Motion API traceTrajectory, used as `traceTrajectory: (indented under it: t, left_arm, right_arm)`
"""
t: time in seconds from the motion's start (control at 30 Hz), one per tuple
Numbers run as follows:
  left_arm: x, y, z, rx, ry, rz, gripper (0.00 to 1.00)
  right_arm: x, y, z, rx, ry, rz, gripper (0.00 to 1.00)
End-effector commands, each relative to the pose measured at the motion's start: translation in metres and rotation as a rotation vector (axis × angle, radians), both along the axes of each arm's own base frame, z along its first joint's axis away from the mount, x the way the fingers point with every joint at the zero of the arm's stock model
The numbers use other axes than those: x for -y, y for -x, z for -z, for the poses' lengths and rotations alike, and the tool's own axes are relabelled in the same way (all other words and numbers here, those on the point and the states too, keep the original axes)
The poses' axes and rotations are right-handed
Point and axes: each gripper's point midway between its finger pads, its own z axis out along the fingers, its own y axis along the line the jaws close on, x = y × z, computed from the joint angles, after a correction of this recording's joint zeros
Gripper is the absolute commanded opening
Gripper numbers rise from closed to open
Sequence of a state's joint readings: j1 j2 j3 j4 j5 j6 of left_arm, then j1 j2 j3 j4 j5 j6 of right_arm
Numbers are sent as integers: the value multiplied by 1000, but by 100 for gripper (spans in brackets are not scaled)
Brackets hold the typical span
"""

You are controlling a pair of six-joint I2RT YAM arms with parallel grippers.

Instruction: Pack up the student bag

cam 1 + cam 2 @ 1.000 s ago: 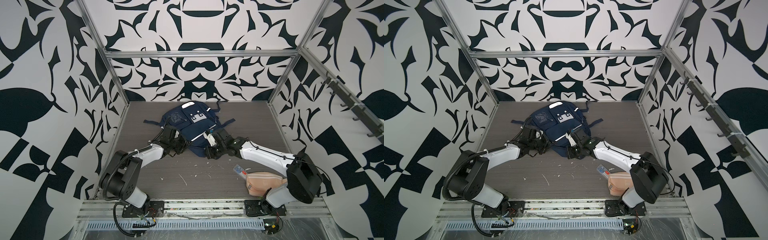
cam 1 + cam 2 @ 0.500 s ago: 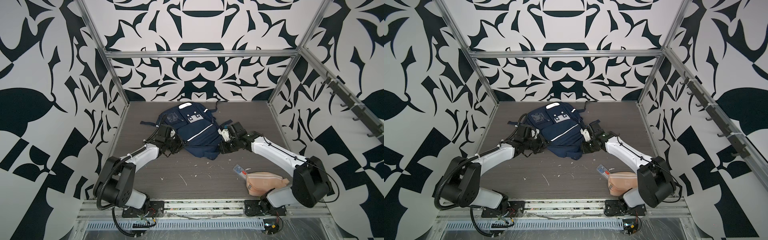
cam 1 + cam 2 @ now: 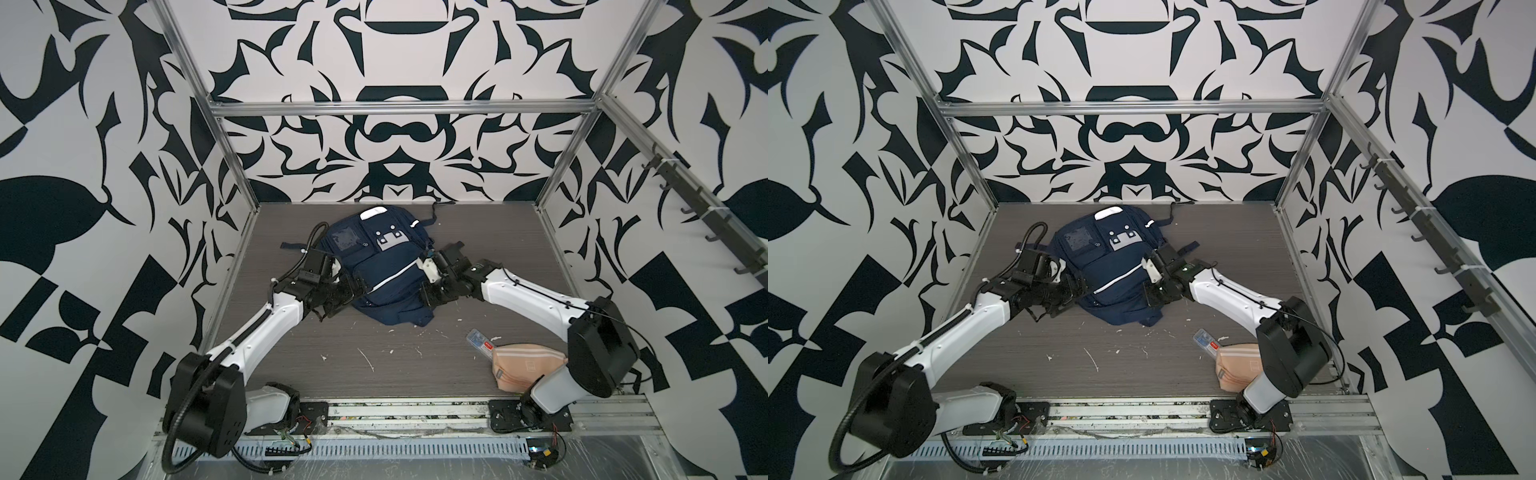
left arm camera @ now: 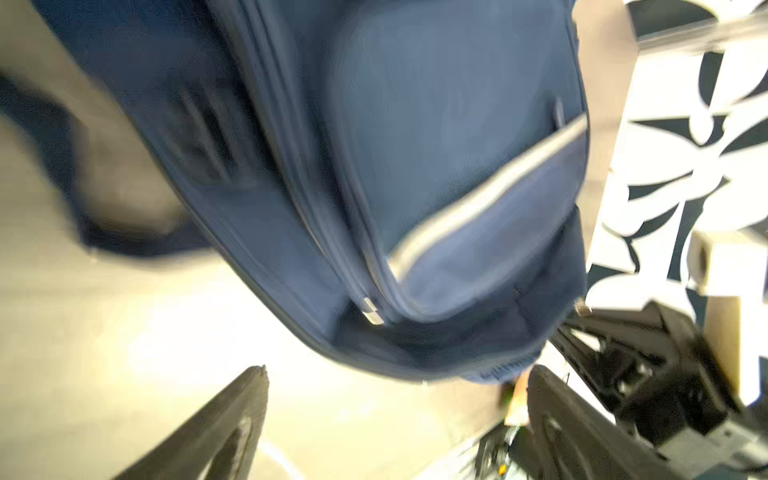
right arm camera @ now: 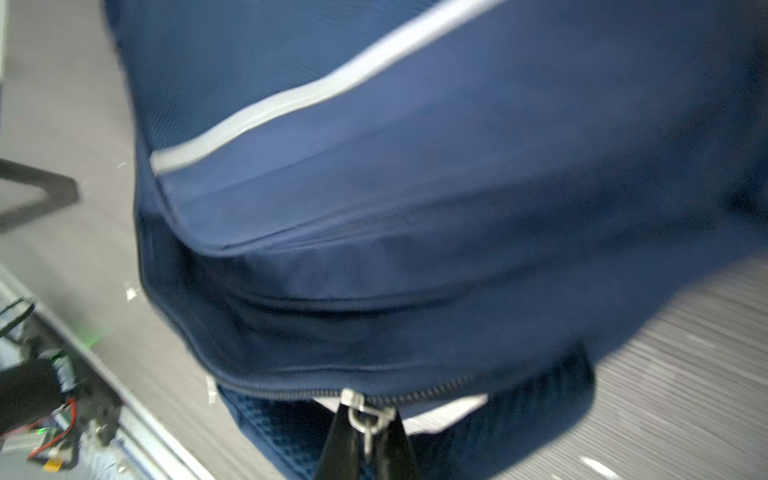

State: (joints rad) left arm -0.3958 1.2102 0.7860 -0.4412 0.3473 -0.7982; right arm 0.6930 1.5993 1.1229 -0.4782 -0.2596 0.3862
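Observation:
The student bag (image 3: 386,266) (image 3: 1115,266) is a navy backpack lying flat mid-table, front side up, with a white stripe across it. My left gripper (image 3: 353,289) (image 4: 395,415) stands open at its left edge, nothing between the fingers (image 4: 232,424); this view is blurred. My right gripper (image 3: 428,289) (image 5: 368,440) is at the bag's right side. It is shut on the metal zipper pull (image 5: 368,415) of the bag's (image 5: 415,208) main zip, and a white strip shows just below the teeth.
A peach-pink striped pouch (image 3: 523,365) (image 3: 1237,365) lies at the front right by the right arm's base, with a small clear plastic case (image 3: 480,338) (image 3: 1206,338) beside it. White scraps litter the table (image 3: 374,365). Dark straps trail from the bag toward the back wall.
My left gripper has opened and let go of the bag's left side. The right gripper keeps its hold on the zipper pull, and the bag has shifted between the two arms.

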Motion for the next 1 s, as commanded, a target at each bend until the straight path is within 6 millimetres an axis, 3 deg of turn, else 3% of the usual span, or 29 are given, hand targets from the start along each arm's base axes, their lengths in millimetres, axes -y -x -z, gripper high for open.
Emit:
traceTrajectory:
  t: [0.0,0.23,0.47,0.53,0.7,0.83,0.87,0.97]
  left_arm:
    - [0,25,12,-101,38,-18,99]
    - [-21,25,30,-150,54,-267,99]
    - [-22,4,41,-126,62,-349,96]
    - [-20,-1,38,-108,53,-331,86]
    - [-19,-5,37,-95,46,-319,35]
    - [-23,-6,35,-75,27,-319,5]
    - [-25,-6,34,-71,20,-320,0]
    - [-32,-6,33,-60,15,-322,0]
  right_arm:
    - [-51,-4,-36,77,-139,-65,0]
    - [-102,22,-47,47,-297,-188,0]
    - [-109,44,-47,34,-334,-273,0]
    - [-107,48,-46,31,-335,-286,0]
    - [-103,52,-40,9,-313,-288,0]
    - [-96,49,-38,15,-281,-254,0]
    - [-94,48,-36,17,-265,-242,0]
    - [-78,44,-27,4,-202,-199,0]
